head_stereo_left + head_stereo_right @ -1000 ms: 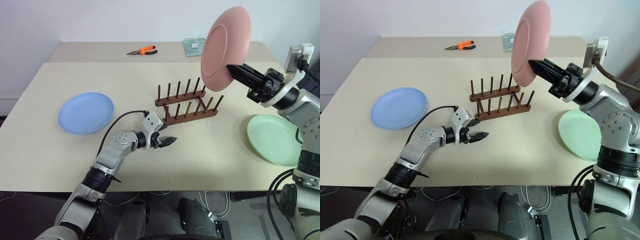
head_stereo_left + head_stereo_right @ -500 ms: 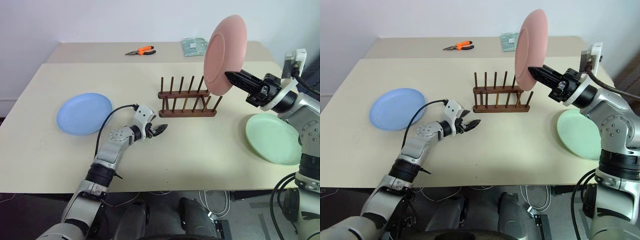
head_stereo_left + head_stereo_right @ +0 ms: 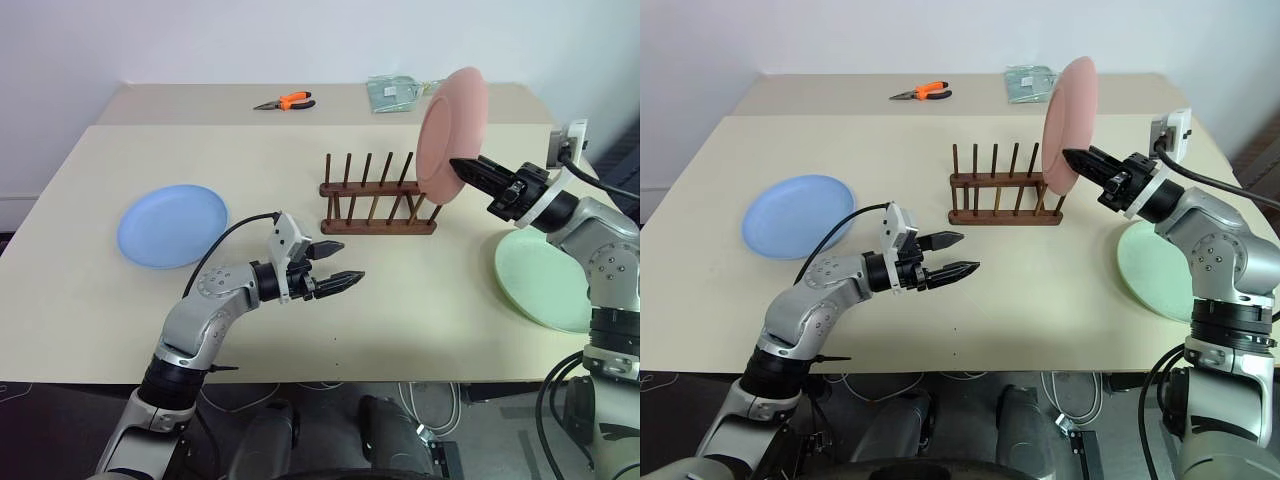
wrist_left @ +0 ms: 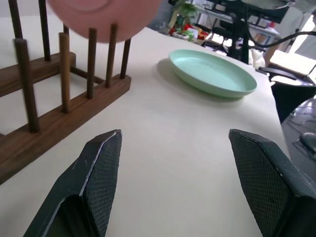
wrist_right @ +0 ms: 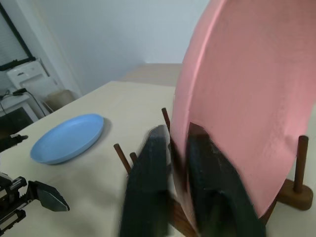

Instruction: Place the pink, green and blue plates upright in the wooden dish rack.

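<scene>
The right wrist view caught what the head views could not: the rim of the pink plate sat between the two black fingers of the right pincer, a narrow gap showing beside it, with the rack's pegs just below. That pincer was still clenched on the rim. The left wrist view looked low across the desk, with the left pincer spread wide and grasping nothing. From the head, the pink plate was held upright on edge just above the right end of the wooden dish rack, its lower edge at the tops of the end pegs. The slots held nothing. The blue plate lay flat on the left, the green plate on the right. Orange-handled pliers lay at the far edge.
</scene>
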Tool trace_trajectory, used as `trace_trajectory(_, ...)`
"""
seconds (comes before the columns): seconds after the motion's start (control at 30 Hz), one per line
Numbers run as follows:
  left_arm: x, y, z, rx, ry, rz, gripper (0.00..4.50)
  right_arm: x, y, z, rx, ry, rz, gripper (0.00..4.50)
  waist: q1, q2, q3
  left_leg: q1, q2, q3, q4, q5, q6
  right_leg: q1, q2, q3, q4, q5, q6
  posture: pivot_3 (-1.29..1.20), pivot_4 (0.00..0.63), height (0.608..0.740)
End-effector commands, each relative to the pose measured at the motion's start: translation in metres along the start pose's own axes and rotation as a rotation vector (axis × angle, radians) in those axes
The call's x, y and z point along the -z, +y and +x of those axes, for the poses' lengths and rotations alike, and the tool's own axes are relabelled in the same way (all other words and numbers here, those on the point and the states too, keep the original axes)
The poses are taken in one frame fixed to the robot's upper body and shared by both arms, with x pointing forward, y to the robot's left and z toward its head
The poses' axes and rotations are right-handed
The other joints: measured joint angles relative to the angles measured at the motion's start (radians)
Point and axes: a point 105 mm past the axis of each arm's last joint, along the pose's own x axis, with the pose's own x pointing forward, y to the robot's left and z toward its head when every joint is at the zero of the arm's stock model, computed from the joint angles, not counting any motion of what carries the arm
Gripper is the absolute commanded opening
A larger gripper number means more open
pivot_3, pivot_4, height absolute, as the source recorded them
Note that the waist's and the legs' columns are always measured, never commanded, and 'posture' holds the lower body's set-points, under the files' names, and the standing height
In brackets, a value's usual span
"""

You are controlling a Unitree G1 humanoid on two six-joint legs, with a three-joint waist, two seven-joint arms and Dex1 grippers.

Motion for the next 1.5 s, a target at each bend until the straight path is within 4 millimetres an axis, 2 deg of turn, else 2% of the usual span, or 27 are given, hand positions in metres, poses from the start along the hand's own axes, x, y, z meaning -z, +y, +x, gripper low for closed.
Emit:
trace_trajectory(0.03,-0.011,-0.009,0.004,0.039,-0.028,0.036,3.58,-0.019,-0.005,0.002,0.060,-0.047,-0.113,2.45,0.000,0.000,0.000,0.000,0.000,0.000,0.000,0.000,0.000,0.000,0.000,0.000,0.000,0.000,0.000,0.00,0.150,0.740)
trace_trajectory(0.07,-0.011,-0.011,0.005,0.044,-0.027,0.037,3.58,-0.025,-0.009,-0.002,0.105,-0.060,-0.161,2.95,0.000,0.000,0.000,0.000,0.000,0.000,0.000,0.000,0.000,0.000,0.000,0.000,0.000,0.000,0.000,0.00,0.150,0.740)
trace_trajectory(0.13,-0.010,-0.012,0.005,0.049,-0.026,0.038,3.58,-0.033,-0.012,-0.008,0.156,-0.078,-0.221,2.95,0.001,0.000,0.000,0.000,0.000,0.000,0.000,0.000,0.000,0.000,0.000,0.000,0.000,0.000,0.000,0.00,0.150,0.740)
trace_trajectory(0.23,-0.005,-0.014,0.005,0.057,-0.004,0.048,3.58,-0.051,-0.013,-0.037,0.253,-0.123,-0.283,2.95,0.006,0.000,0.000,-0.001,0.000,0.000,0.000,0.000,0.000,0.000,0.000,0.000,0.000,0.000,0.000,0.00,0.150,0.740)
trace_trajectory(0.3,-0.004,-0.015,0.005,0.059,0.000,0.049,3.58,-0.052,-0.010,-0.051,0.289,-0.114,-0.302,2.95,0.005,0.000,0.000,-0.001,0.000,-0.001,0.000,0.000,0.000,0.000,0.000,0.000,-0.001,0.000,0.001,0.00,0.150,0.740)
trace_trajectory(0.33,-0.003,-0.015,0.005,0.063,0.005,0.052,3.58,-0.041,-0.008,-0.061,0.302,-0.047,-0.331,2.95,0.006,0.000,0.000,-0.001,-0.001,-0.001,0.000,0.000,0.001,0.000,0.000,0.000,-0.001,0.000,0.001,0.00,0.150,0.740)
trace_trajectory(0.47,-0.003,-0.017,0.008,0.100,0.013,0.055,3.58,0.031,0.009,-0.087,0.298,0.305,-0.383,2.95,0.003,0.000,0.000,0.000,0.000,-0.001,-0.001,-0.001,0.001,0.001,0.000,-0.001,-0.001,-0.003,-0.001,0.00,0.150,0.740)
trace_trajectory(0.53,-0.003,-0.017,0.009,0.117,0.017,0.061,3.58,0.058,0.009,-0.094,0.324,0.419,-0.404,2.95,-0.005,0.003,-0.001,0.000,0.000,0.002,0.001,-0.001,0.001,0.001,0.000,0.001,-0.001,-0.005,0.001,0.00,0.150,0.740)
trace_trajectory(0.57,-0.003,-0.017,0.010,0.122,0.019,0.064,3.58,0.065,0.009,-0.096,0.338,0.445,-0.411,2.95,-0.009,0.004,-0.002,0.001,0.000,0.004,0.001,-0.001,0.001,0.001,-0.001,0.002,-0.001,-0.005,0.001,0.00,0.150,0.740)
trace_trajectory(0.67,-0.004,-0.016,0.014,0.135,0.023,0.075,3.58,0.104,-0.014,-0.111,0.498,0.632,-0.459,2.95,-0.013,0.004,-0.002,0.001,0.001,0.005,0.002,-0.001,0.001,0.001,-0.001,0.003,0.000,-0.004,0.000,0.00,0.150,0.740)
trace_trajectory(0.77,-0.006,-0.018,0.016,0.149,0.014,0.080,3.58,0.117,-0.034,-0.125,0.608,0.734,-0.535,2.95,-0.007,0.004,-0.002,0.001,0.001,0.005,0.002,-0.001,0.001,0.001,-0.001,0.002,-0.001,-0.004,0.000,0.00,0.150,0.740)
trace_trajectory(0.8,-0.007,-0.018,0.016,0.151,0.012,0.081,3.58,0.118,-0.039,-0.128,0.632,0.742,-0.545,2.44,-0.006,0.004,-0.002,0.000,0.000,0.005,0.002,-0.001,0.002,0.000,-0.001,0.002,-0.001,-0.004,0.000,0.00,0.150,0.740)
trace_trajectory(0.83,-0.007,-0.019,0.016,0.152,0.009,0.082,3.58,0.119,-0.042,-0.129,0.643,0.748,-0.547,2.14,-0.002,0.003,-0.002,0.001,0.000,0.005,0.002,-0.001,0.002,0.001,-0.001,0.003,-0.001,-0.004,0.000,0.00,0.150,0.740)
trace_trajectory(0.97,-0.011,-0.019,0.013,0.146,-0.007,0.084,3.58,0.119,-0.050,-0.133,0.682,0.748,-0.555,0.15,0.005,0.002,-0.002,0.000,0.000,0.004,0.002,-0.001,0.002,0.002,-0.001,0.003,-0.001,-0.004,0.000,0.00,0.150,0.740)
trace_trajectory(1.1,-0.015,-0.018,0.011,0.124,-0.029,0.100,3.58,0.104,-0.051,-0.125,0.705,0.664,-0.529,0.06,0.003,0.002,-0.002,0.001,0.001,0.003,0.003,-0.001,0.002,0.002,-0.001,0.002,-0.001,-0.004,0.000,0.00,0.150,0.740)
trace_trajectory(1.23,-0.017,-0.017,0.009,0.113,-0.035,0.109,3.58,0.072,-0.048,-0.110,0.696,0.547,-0.589,0.06,0.002,0.002,-0.002,0.001,0.000,0.003,0.002,-0.001,0.002,0.002,-0.001,0.002,-0.001,-0.004,0.000,0.00,0.150,0.740)
trace_trajectory(1.3,-0.015,-0.014,0.007,0.098,-0.022,0.126,3.58,0.043,-0.041,-0.095,0.661,0.430,-0.647,0.06,0.001,0.003,-0.002,0.001,0.000,0.003,0.002,-0.001,0.002,0.001,-0.001,0.002,-0.001,-0.004,0.000,0.00,0.150,0.740)
trace_trajectory(1.37,-0.012,-0.010,0.004,0.074,-0.006,0.146,3.58,0.000,-0.029,-0.077,0.635,0.236,-0.679,0.06,-0.003,0.005,-0.001,0.001,0.000,0.004,0.002,-0.001,0.002,0.001,-0.001,0.002,-0.001,-0.004,0.001,0.00,0.150,0.740)
trace_trajectory(1.43,-0.008,-0.002,0.000,0.037,0.016,0.162,3.58,-0.046,-0.013,-0.061,0.596,0.024,-0.669,0.06,-0.008,0.007,0.000,0.001,0.001,0.004,0.002,-0.001,0.002,0.001,0.000,0.002,-0.001,-0.004,0.001,0.00,0.150,0.740)
trace_trajectory(1.5,-0.006,0.006,-0.004,-0.002,0.023,0.179,3.58,-0.077,0.003,-0.051,0.537,-0.136,-0.608,0.06,-0.007,0.008,0.001,0.001,0.001,0.004,0.002,-0.001,0.002,0.001,0.000,0.002,0.000,-0.004,0.001,0.00,0.150,0.740)
